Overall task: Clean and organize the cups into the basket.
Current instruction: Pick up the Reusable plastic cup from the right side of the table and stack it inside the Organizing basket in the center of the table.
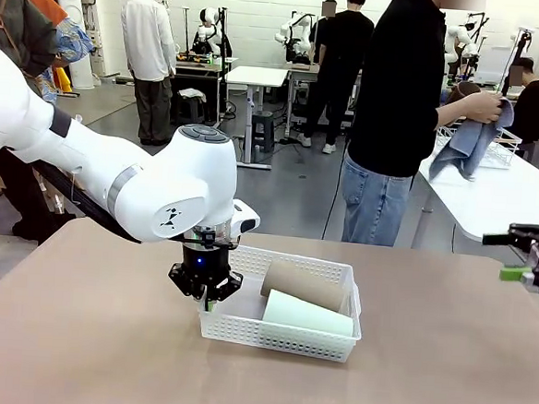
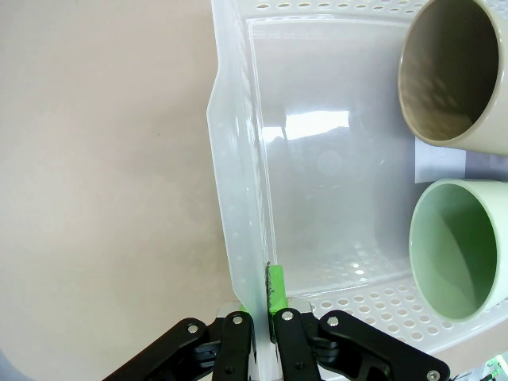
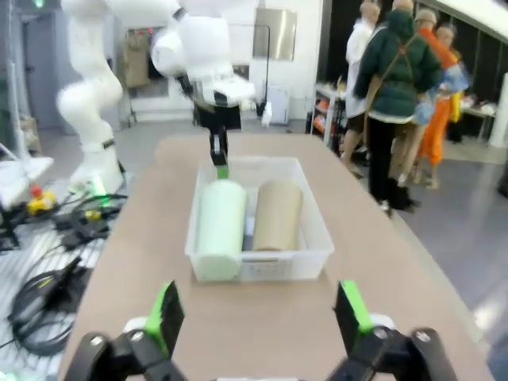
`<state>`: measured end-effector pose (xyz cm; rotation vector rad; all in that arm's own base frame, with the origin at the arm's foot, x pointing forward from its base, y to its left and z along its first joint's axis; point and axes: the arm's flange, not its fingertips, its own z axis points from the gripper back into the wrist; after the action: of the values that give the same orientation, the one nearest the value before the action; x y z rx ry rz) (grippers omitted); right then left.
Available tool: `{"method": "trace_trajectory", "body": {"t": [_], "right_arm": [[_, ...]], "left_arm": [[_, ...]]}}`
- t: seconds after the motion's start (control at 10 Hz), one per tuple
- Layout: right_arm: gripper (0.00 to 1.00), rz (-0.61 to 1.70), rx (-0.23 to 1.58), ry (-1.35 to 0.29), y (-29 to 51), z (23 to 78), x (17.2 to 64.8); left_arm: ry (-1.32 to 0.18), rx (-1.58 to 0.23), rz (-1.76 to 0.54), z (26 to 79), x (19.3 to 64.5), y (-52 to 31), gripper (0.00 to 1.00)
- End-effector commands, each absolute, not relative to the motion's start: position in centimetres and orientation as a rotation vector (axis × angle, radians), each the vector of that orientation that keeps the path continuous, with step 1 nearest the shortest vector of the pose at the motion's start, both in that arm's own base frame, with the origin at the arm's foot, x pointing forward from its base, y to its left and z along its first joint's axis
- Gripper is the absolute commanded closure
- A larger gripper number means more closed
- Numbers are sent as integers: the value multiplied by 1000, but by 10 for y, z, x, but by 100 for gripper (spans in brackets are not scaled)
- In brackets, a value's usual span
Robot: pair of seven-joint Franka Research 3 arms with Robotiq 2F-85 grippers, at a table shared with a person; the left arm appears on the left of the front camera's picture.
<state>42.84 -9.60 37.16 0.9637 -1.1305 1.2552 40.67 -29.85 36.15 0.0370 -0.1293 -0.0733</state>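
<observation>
Presently your left gripper pinches the end wall of the basket (thin plastic, probably light, flexible): a sound hold; right gripper stands spread.

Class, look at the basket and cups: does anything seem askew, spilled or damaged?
Nothing spilled or broken. The brown cup and green cup lie on their sides in the basket; the left tool pinches its end wall.
</observation>
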Motion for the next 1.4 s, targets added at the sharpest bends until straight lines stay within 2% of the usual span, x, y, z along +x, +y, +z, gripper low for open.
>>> {"method": "trace_trajectory", "body": {"t": [0.0,0.3,0.4,1.3], "right_arm": [[0,1227,958,-1122,-97,343,437],[0,1183,955,-1100,-77,345,458],[0,1214,978,-1085,-100,326,434],[0,1214,978,-1085,-100,326,434]], "left_arm": [[-137,38,-77,363,406,-299,100],[-137,38,-77,363,406,-299,100],[-137,38,-77,363,406,-299,100],[-137,38,-77,363,406,-299,100]]}}
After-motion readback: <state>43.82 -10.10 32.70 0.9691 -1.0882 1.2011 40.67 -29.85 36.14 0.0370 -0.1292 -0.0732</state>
